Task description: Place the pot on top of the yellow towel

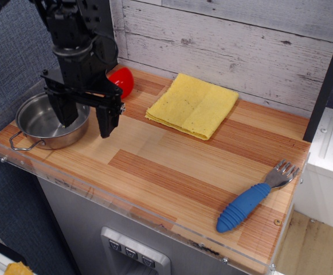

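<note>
My end effector point(87, 117) hangs w/ fingers spread wide apart, gripping nothing. One finger sits over the pot point(46, 123) interior, the other just outside its rim on the 3 o'clock side, so the rim's right edge is btwn them. Pot rests on the counter point(172, 172) at its left end. Yellow towel point(193, 105) lies flat toward 2 o'clock from me, well apart from pot. Red rounded obj point(122, 81) peeks out behind my wrist at approx 1 o'clock.

One fixed view (raised, front-right) looks down across the wooden table point(172, 166).
</note>
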Controlling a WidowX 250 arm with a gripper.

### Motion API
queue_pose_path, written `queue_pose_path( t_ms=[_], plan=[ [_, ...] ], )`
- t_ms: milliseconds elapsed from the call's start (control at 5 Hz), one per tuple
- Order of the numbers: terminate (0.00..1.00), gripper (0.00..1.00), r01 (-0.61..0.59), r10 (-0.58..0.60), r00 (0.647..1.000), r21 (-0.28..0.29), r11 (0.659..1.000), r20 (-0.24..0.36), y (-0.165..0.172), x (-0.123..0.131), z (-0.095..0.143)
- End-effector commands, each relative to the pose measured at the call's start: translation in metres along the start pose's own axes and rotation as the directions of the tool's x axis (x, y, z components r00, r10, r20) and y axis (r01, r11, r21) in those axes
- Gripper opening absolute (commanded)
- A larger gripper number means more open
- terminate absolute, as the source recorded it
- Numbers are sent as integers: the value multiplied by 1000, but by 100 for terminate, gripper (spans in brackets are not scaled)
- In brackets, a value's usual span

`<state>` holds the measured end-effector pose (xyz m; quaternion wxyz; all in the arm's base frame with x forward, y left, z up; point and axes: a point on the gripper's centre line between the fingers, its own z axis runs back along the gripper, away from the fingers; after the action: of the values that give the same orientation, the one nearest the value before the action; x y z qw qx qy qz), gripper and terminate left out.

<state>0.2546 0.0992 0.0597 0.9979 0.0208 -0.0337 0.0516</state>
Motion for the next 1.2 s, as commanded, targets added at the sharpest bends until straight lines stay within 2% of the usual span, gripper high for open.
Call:
queue_pose_path(
  t_ms=[0, 200, 600, 800, 1000],
  plan=[
    [0, 100, -40, 39, 999, 32, 999, 28, 29, 9, -9],
    [0, 100, -38, 37, 999, 25, 999, 21, 35, 10, -16],
    [0, 100, -3, 3, 999, 16, 1000, -39, 24, 18, -44],
    [0, 0, 9, -9, 1000, 12, 1000, -21, 20, 20, -44],
    [0, 0, 9, -9, 1000, 19, 1000, -14, 18, 17, -36]
  ],
)
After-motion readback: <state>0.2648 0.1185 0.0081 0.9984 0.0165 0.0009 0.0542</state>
